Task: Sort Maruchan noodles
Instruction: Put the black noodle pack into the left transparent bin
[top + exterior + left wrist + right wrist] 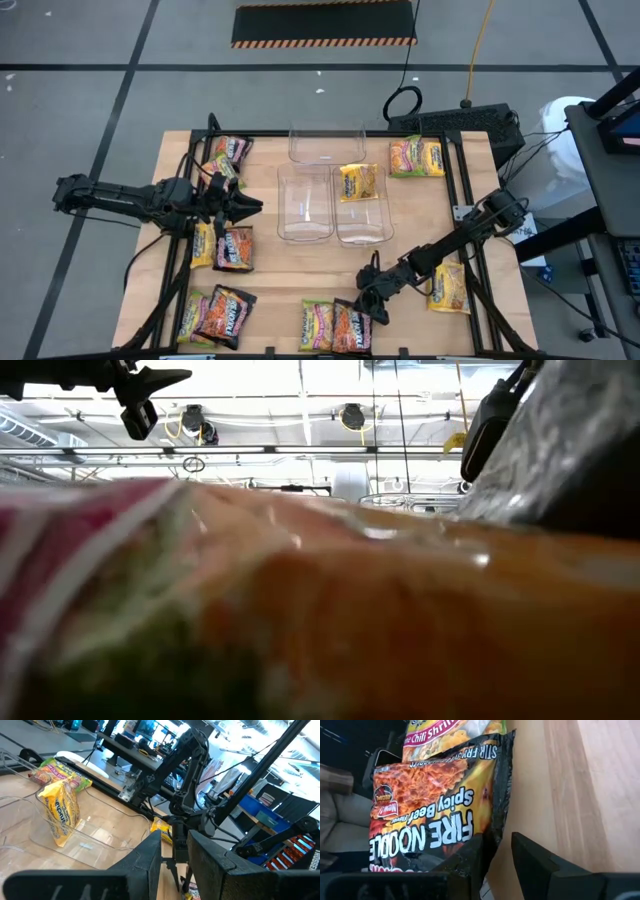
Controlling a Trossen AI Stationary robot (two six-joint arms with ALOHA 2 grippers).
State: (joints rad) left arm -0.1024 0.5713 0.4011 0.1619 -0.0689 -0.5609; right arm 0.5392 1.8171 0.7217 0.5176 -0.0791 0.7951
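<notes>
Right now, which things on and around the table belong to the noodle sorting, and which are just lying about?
Job:
- noodle packets scattered on the table
- yellow packet already in a bin
- three clear bins
- dark Fire Noodle packet at the right gripper
- left gripper, open, empty

Lying about:
- cables
- striped floor mat

light: bright, even overhead | glare: ceiling windows in low view | blur: near packet (300,620) fills low view

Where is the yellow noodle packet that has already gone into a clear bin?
In the high view, the yellow packet sits at the far end of the right-hand clear bin, mid-table, just left of the pink-green packet lying on the table.
</notes>
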